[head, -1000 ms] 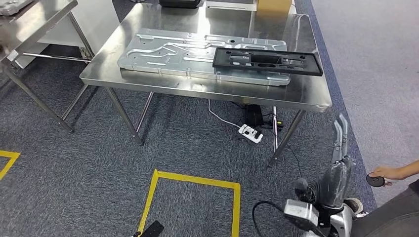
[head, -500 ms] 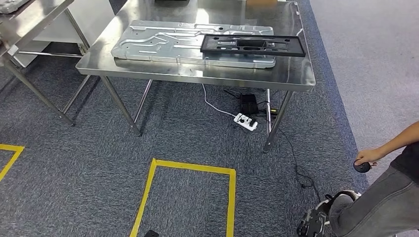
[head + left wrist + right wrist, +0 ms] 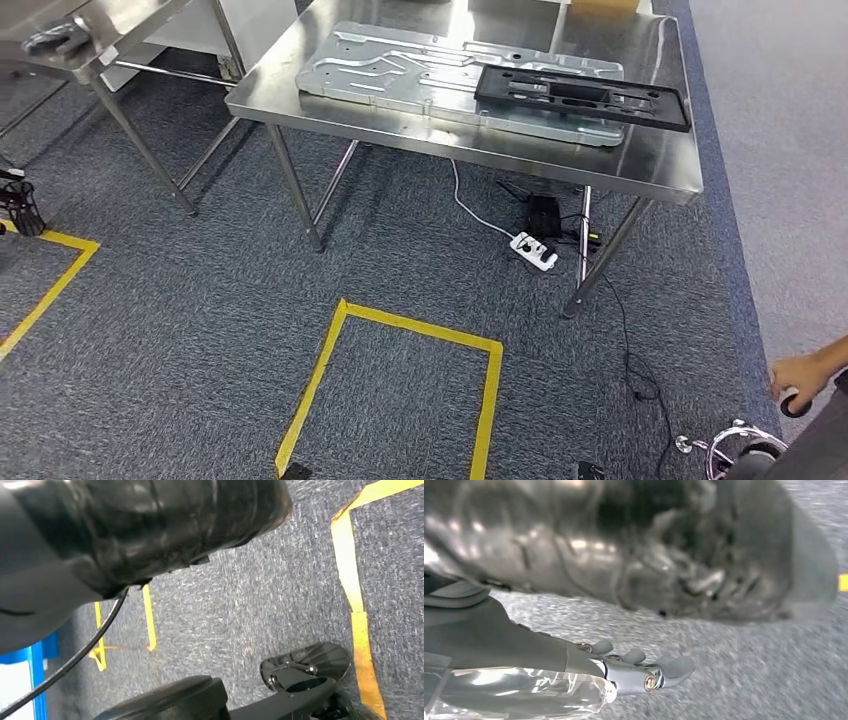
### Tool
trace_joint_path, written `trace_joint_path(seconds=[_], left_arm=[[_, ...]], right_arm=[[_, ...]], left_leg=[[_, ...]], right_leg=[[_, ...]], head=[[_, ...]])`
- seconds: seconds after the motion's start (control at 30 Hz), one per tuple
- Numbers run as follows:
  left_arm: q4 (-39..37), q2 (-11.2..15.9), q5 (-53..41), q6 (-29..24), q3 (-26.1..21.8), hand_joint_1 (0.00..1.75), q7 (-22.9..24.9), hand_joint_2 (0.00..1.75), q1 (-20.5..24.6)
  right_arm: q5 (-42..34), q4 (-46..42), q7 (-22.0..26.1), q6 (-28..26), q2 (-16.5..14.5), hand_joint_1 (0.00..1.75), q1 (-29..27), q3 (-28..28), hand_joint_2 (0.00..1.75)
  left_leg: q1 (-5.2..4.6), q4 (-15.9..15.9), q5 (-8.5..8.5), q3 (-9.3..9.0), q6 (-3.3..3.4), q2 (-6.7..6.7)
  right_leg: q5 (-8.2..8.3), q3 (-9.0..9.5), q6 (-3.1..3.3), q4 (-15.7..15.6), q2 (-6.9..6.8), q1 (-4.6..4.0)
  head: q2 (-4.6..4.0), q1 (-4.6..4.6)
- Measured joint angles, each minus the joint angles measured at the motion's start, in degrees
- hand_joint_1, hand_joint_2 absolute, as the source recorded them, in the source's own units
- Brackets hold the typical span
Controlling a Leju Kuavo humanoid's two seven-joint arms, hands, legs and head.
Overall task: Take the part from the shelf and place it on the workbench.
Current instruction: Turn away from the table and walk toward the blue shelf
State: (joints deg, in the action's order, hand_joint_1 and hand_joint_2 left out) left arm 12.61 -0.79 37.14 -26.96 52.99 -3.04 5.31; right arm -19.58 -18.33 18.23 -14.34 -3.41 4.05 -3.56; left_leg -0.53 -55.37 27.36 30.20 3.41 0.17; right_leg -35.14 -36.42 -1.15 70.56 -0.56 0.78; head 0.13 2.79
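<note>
Already the black frame part (image 3: 583, 97) lies flat atop the grey metal plate (image 3: 400, 70) on the worktop (image 3: 660, 165), upper centre. It looks light, stiff, thin; best gripped by a long edge. Right hand (image 3: 644, 672) hangs empty, fingers loosely apart; left hand's state I cannot tell.

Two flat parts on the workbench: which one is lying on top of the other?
The black frame-like part is on top. It rests across the right end of the larger silver stamped metal plate, which lies flat on the steel workbench.
</note>
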Motion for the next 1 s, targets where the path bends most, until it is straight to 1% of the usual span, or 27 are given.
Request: trace_joint_path(seconds=[0.03, 0.07, 0.1, 0.13, 0.2, 0.23, 0.27, 0.33, 0.37, 0.4, 0.43, 0.47, 0.5, 0.53, 0.57, 0.6, 0.63, 0.67, 0.7, 0.73, 0.77, 0.83, 0.87, 0.9, 0.93, 0.97, 1.0], left_arm=[[0.0, 0.0, 0.0, 0.0, 0.0, 0.00, 0.0, 0.00, 0.0], [0.0, 0.0, 0.0, 0.0, 0.0, 0.00, 0.0, 0.00, -0.1], [0.0, 0.0, 0.0, 0.0, 0.0, 0.00, 0.0, 0.00, -0.1], [0.0, 0.0, 0.0, 0.0, 0.0, 0.00, 0.0, 0.00, -0.2], [0.0, -0.1, 0.0, 0.0, 0.0, 0.00, 0.0, 0.00, -0.1], [0.0, -0.1, 0.0, 0.0, 0.0, 0.00, 0.0, 0.00, -0.1], [0.0, -0.1, 0.0, 0.0, 0.0, 0.00, 0.0, 0.00, 0.0], [0.0, 0.0, 0.0, 0.1, 0.0, 0.00, 0.0, 0.00, -0.1], [0.0, 0.0, 0.0, 0.1, 0.0, 0.00, 0.0, 0.00, -0.2], [0.0, 0.0, 0.0, 0.1, 0.0, 0.00, 0.0, 0.00, -0.3], [0.0, 0.0, 0.0, 0.2, 0.0, 0.00, 0.0, 0.00, -0.2], [0.0, -0.1, 0.1, 0.3, 0.0, 0.00, 0.1, 0.00, -0.2], [0.0, -0.1, 0.1, 0.4, 0.0, 0.00, 0.2, 0.00, -0.2], [0.0, -0.2, 0.1, 0.4, 0.0, 0.00, 0.3, 0.00, -0.2], [0.0, -0.2, 0.1, 0.5, 0.0, 0.00, 0.5, 0.00, -0.2], [0.0, -0.2, 0.1, 0.5, 0.0, 0.00, 0.5, 0.00, -0.2], [0.0, -0.2, 0.2, 0.5, 0.0, 0.00, 0.6, 0.00, -0.2], [0.0, -0.2, 0.3, 0.6, 0.0, 0.00, 0.5, 0.00, -0.2], [0.0, -0.1, 0.4, 0.8, 0.0, 0.00, 0.5, 0.00, -0.1], [0.0, -0.1, 0.7, 1.4, 0.0, 0.00, 0.7, 0.00, 0.0], [0.0, -0.1, 0.9, 2.4, 0.0, 0.00, 1.1, 0.00, 0.1], [-0.1, 0.0, 1.2, 4.7, 0.0, 0.00, 2.4, 0.00, 0.0], [-0.1, 0.0, 1.3, 5.6, 0.0, 0.00, 3.1, 0.00, -0.1], [-0.1, 0.1, 1.3, 6.0, 0.0, 0.00, 3.7, 0.00, -0.2], [-0.1, 0.0, 1.2, 6.2, 0.0, 0.00, 4.3, 0.00, -0.2], [-0.1, 0.0, 1.0, 6.3, 0.0, 0.00, 4.9, 0.00, -0.1], [-0.1, -0.1, 0.8, 6.2, 0.0, 0.00, 5.5, 0.00, 0.0]], right_arm=[[0.0, 0.6, 0.0, 0.0, 0.0, 0.00, 0.0, 0.0, 0.00], [0.0, 1.0, 0.0, 0.0, 0.0, 0.00, 0.0, 0.0, 0.00], [0.0, 1.4, 0.0, 0.0, 0.0, 0.00, 0.0, 0.0, 0.00], [0.0, 1.7, 0.0, 0.0, 0.0, 0.00, 0.1, 0.0, 0.00], [0.0, 2.3, 0.0, 0.0, 0.0, 0.00, 0.2, 0.0, 0.00], [0.0, 2.6, 0.0, 0.0, 0.0, 0.00, 0.3, 0.0, 0.00], [0.1, 2.9, 0.0, 0.0, 0.0, 0.00, 0.4, 0.0, 0.00], [0.4, 3.3, 0.0, 0.1, 0.0, 0.00, 0.4, 0.0, 0.00], [0.7, 3.5, 0.0, 0.3, -0.1, 0.00, 0.4, 0.0, 0.00], [1.2, 3.6, 0.0, 0.5, -0.1, 0.00, 0.4, 0.1, 0.00], [1.6, 3.7, 0.0, 0.7, -0.1, 0.00, 0.4, 0.2, 0.00], [2.2, 3.7, 0.0, 0.9, -0.1, 0.00, 0.5, 0.4, 0.00], [2.8, 3.8, 0.0, 1.2, -0.1, 0.00, 0.5, 0.7, 0.00], [3.5, 3.9, 0.0, 1.5, -0.1, 0.00, 0.5, 1.1, 0.00], [4.3, 4.0, -0.1, 1.7, -0.1, 0.00, 0.5, 1.6, 0.00], [5.2, 4.1, -0.2, 2.0, -0.1, 0.00, 0.6, 2.1, 0.00], [6.4, 4.2, -0.4, 2.2, -0.1, 0.00, 0.7, 2.7, 0.00], [7.9, 4.2, -0.8, 2.1, -0.1, 0.00, 0.9, 3.4, 0.00], [10.0, 4.2, -1.3, 1.9, -0.1, 0.00, 1.2, 4.3, 0.00], [13.2, 4.2, -2.4, 1.7, -0.1, 0.00, 1.4, 5.5, 0.00], [17.3, 4.2, -3.9, 1.5, -0.1, 0.00, 1.7, 7.2, 0.00], [25.9, 4.2, -7.8, 1.8, -0.2, 0.00, 2.2, 11.9, 0.00], [29.1, 4.1, -9.5, 2.2, -0.1, 0.00, 2.4, 14.4, 0.00], [31.1, 4.0, -10.9, 2.6, -0.1, 0.00, 2.7, 16.6, 0.00], [32.2, 4.0, -11.9, 3.0, 0.0, 0.00, 2.8, 18.7, 0.00], [32.6, 4.0, -12.8, 3.4, 0.1, 0.00, 3.0, 20.5, 0.00], [32.7, 3.9, -13.4, 3.7, 0.2, 0.00, 3.1, 22.3, 0.00]], left_leg=[[-0.03, -0.3, -0.04, 0.32, 0.04, -0.62], [-0.04, -0.7, -0.03, 0.61, 0.03, -1.26], [-0.01, -1.1, 0.02, 0.88, -0.04, -1.95], [0.04, -1.7, 0.13, 1.17, -0.17, -2.65], [0.06, -3.0, 0.48, 2.08, -0.63, -3.95], [0.07, -3.6, 0.55, 2.57, -0.93, -4.46], [0.10, -3.9, 0.52, 3.01, -1.23, -4.91], [0.29, -4.0, 0.30, 3.58, -1.81, -5.68], [0.31, -4.4, 0.60, 3.93, -2.10, -5.35], [0.33, -5.7, 1.45, 4.60, -2.41, -4.55], [0.38, -7.9, 2.89, 5.68, -2.71, -3.41], [0.47, -11.1, 4.66, 7.10, -3.06, -2.20], [0.65, -14.7, 6.34, 8.72, -3.36, -1.50], [0.82, -17.6, 7.34, 9.99, -3.60, -1.10], [0.95, -18.8, 7.33, 10.46, -3.74, -0.85], [1.03, -17.9, 6.25, 9.85, -3.80, -0.60], [1.07, -14.8, 4.36, 8.17, -3.75, -0.19], [1.01, -10.6, 2.65, 6.03, -3.63, 0.73], [0.75, -6.9, 1.46, 4.15, -3.42, 1.61], [0.49, -4.4, 0.89, 2.98, -3.14, 2.22], [0.22, -3.3, 0.90, 2.60, -2.88, 2.48], [0.04, -3.0, 0.72, 2.71, -2.25, 1.53], [0.14, -2.6, 0.47, 2.53, -1.95, 1.04], [0.27, -2.2, 0.19, 2.29, -1.56, 0.58], [0.42, -1.8, -0.12, 2.05, -1.19, 0.10], [0.50, -1.7, -0.33, 2.01, -0.93, -0.39], [0.47, -1.7, -0.44, 2.11, -0.71, -0.96]], right_leg=[[-0.69, -1.15, -0.06, 2.6, 0.23, 0.00], [-0.19, -1.31, -0.11, 3.0, 0.35, 0.03], [1.34, -0.38, -0.13, 1.2, 0.51, 0.11], [3.36, 1.36, -0.14, -2.3, 0.99, 0.25], [5.52, 4.38, -0.05, -8.6, 3.19, 0.57], [5.72, 4.96, 0.07, -10.0, 3.97, 0.59], [5.45, 4.94, 0.23, -10.3, 4.33, 0.50], [5.83, 4.76, 0.82, -10.5, 3.25, 0.40], [6.02, 4.76, 1.17, -10.6, 2.69, 0.49], [6.23, 4.73, 1.51, -10.8, 2.06, 0.62], [6.39, 4.68, 1.75, -10.9, 1.45, 0.73], [6.45, 4.60, 1.86, -11.0, 0.84, 0.67], [6.48, 4.52, 1.91, -11.0, 0.12, 0.62], [6.48, 4.48, 1.91, -11.0, -0.63, 0.57], [6.47, 4.46, 1.91, -10.9, -1.40, 0.55], [6.46, 4.47, 1.89, -10.9, -2.12, 0.54], [6.44, 4.52, 1.85, -10.9, -2.78, 0.55], [6.41, 4.58, 1.78, -11.0, -3.37, 0.54], [6.37, 4.63, 1.60, -11.0, -3.87, 0.47], [6.38, 4.66, 1.32, -11.0, -4.32, 0.40], [6.40, 4.70, 1.00, -11.1, -4.75, 0.33], [6.48, 5.00, 0.26, -11.4, -5.57, 0.26], [6.20, 5.12, -0.07, -11.2, -5.30, 0.33], [5.39, 4.86, -0.31, -10.3, -4.34, 0.37], [3.96, 4.01, -0.43, -8.1, -2.99, 0.37], [2.11, 2.53, -0.41, -4.8, -1.42, 0.42], [0.33, 0.71, -0.31, -1.0, -0.39, 0.34]], head=[[0.00, 0.01], [0.00, 0.01], [0.00, 0.01], [0.00, 0.00], [0.00, 0.03], [0.00, 0.04], [0.00, 0.07], [0.00, 0.05], [0.00, 0.09], [0.00, 0.27], [0.00, 0.46], [0.00, 0.65], [0.00, 0.80], [0.00, 0.80], [0.00, 0.80], [0.00, 0.81], [0.00, 0.81], [0.00, 0.81], [0.00, 0.81], [0.00, 0.79], [0.00, 0.78], [0.00, 0.74], [0.00, 0.71], [0.00, 0.61], [0.00, 0.47], [0.00, 0.34], [0.00, 0.25]])
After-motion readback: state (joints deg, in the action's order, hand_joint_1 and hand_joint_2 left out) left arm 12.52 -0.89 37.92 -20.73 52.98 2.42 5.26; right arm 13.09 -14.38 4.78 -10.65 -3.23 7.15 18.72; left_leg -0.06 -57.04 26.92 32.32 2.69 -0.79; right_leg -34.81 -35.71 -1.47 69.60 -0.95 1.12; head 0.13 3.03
